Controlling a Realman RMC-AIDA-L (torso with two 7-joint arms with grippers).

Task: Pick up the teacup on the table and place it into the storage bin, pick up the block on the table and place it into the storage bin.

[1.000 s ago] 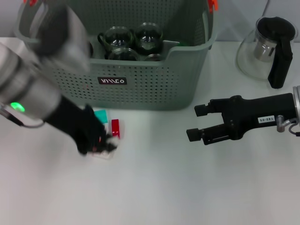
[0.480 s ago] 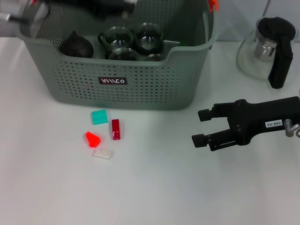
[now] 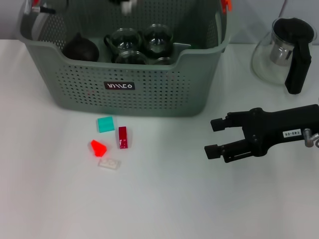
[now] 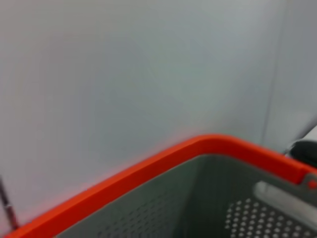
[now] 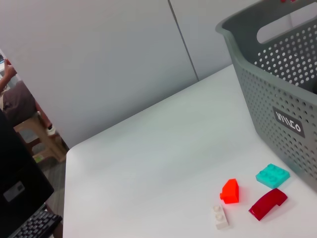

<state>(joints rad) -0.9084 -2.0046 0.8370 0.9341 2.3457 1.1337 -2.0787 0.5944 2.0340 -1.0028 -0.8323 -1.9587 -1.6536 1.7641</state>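
Note:
The storage bin (image 3: pixel 149 94) stands at the back of the table; its logo wall (image 5: pixel 285 111) also shows in the right wrist view. Glass teacups (image 3: pixel 124 39) lie inside it beside a dark teapot (image 3: pixel 79 48); I see no teacup on the table. Several blocks lie in front of the bin: teal (image 3: pixel 105 124), dark red (image 3: pixel 122 137), orange (image 3: pixel 98 148) and white (image 3: pixel 109 163). They show again in the right wrist view, the orange block (image 5: pixel 229 191) among them. My right gripper (image 3: pixel 213 137) hovers open, right of the blocks. Only a sliver of my left gripper (image 3: pixel 123 4) shows above the bin.
A glass kettle (image 3: pixel 284 50) with a black handle stands at the back right. The left wrist view shows the bin's orange rim clip (image 4: pixel 163 163), its grey perforated side and a pale wall. The table's far edge (image 5: pixel 67 153) lies beyond the blocks.
My left arm has risen from the blocks to above the bin and has almost left the head view. My right gripper has shifted slightly right. Teal, dark red and white blocks stay put.

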